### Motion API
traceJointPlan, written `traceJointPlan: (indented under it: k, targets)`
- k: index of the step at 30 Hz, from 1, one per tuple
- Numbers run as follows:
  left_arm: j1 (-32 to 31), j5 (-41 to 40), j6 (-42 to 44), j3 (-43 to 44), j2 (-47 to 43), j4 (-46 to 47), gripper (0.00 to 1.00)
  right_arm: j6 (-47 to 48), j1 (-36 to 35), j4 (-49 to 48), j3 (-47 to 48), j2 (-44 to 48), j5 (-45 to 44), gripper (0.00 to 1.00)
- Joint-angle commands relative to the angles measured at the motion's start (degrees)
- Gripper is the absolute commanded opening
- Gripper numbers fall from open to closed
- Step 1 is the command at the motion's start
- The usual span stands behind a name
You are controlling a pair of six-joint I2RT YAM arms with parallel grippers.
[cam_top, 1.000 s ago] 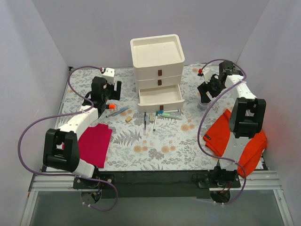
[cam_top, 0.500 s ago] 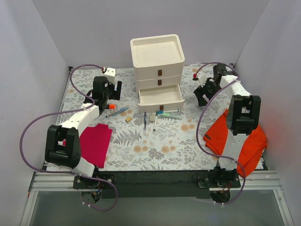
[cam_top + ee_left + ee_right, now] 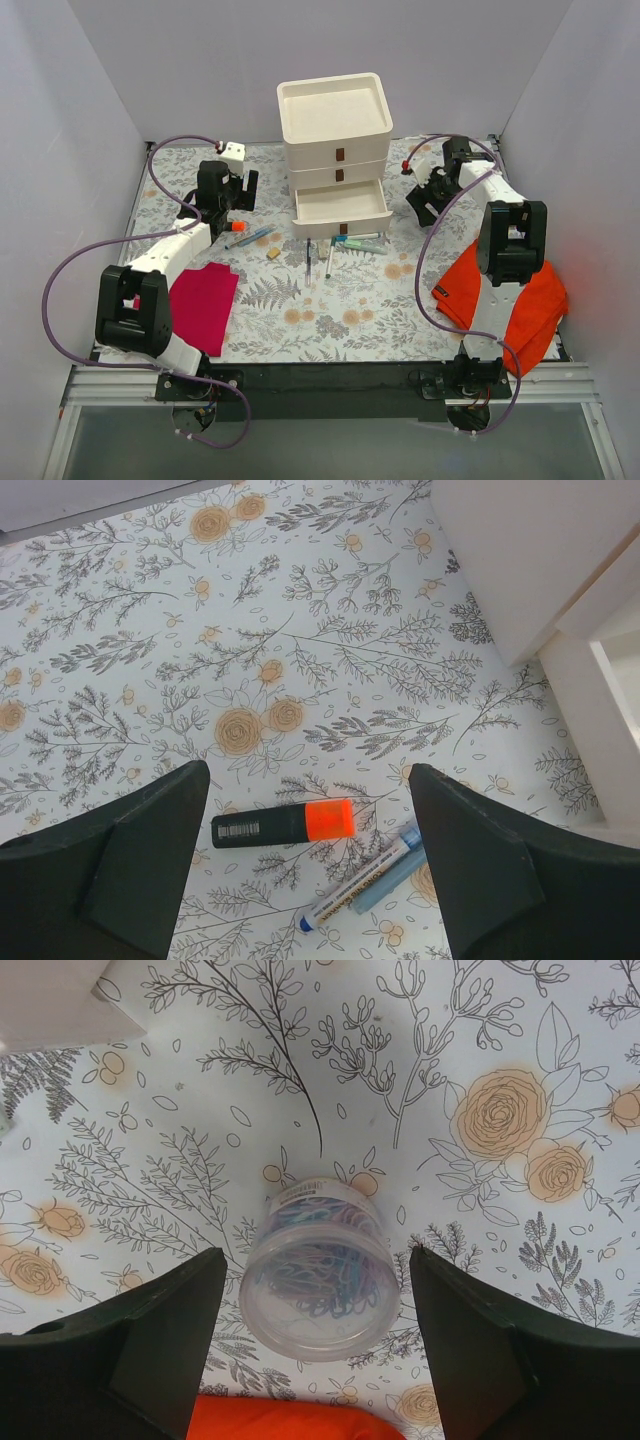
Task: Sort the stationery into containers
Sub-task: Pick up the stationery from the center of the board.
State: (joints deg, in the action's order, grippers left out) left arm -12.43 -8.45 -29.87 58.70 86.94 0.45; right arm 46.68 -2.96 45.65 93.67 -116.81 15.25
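Nothing looks sorted yet. The cream-white square plastic drawer stack (image 3: 337, 160) sits at 12 o'clock on the floral tabletop (image 3: 300, 320). Its bottom drawer (image 3: 320, 226) is pulled out and, as far as I can see, empty, as is the shallow tray on top (image 3: 338, 133).

All the stationery I can spot lies loose at the stack's 6 to 8 o'clock. There is a dark marker with an orange cap (image 3: 283, 824), a blue-and-white pen (image 3: 365, 878) just beside it, a tiny tan block (image 3: 272, 254), a thin dark pen (image 3: 309, 260), a white pen (image 3: 330, 256) and a teal marker (image 3: 360, 243). So every piece is left to do.

The left hand (image 3: 308, 772) reaches out at the stack's 9 o'clock. It points out at a slant with its 2 fingers spread wide, holding nothing, above the orange-capped marker.

The right hand (image 3: 318, 1255) is at the stack's 3 o'clock, facing down and also spread apart. A clear round tub of coloured paper clips (image 3: 320, 1270) stands between its fingers with a gap on each side, so I judge it ungripped.
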Motion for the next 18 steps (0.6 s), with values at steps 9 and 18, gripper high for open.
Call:
traceJointPlan:
  k: [9,18]
  targets:
    - [0.38,-0.87,-0.63,1.25,-0.19,0.87,0.82,-0.36,0.15,-1.62,-0.5,0.97,-3.29,0.61]
    - [0.82,-1.74,-0.28,-1.74,-1.68,5.25,0.82,3.86,-1.34,2.77,-1.39,12.83,-0.75,0.42]
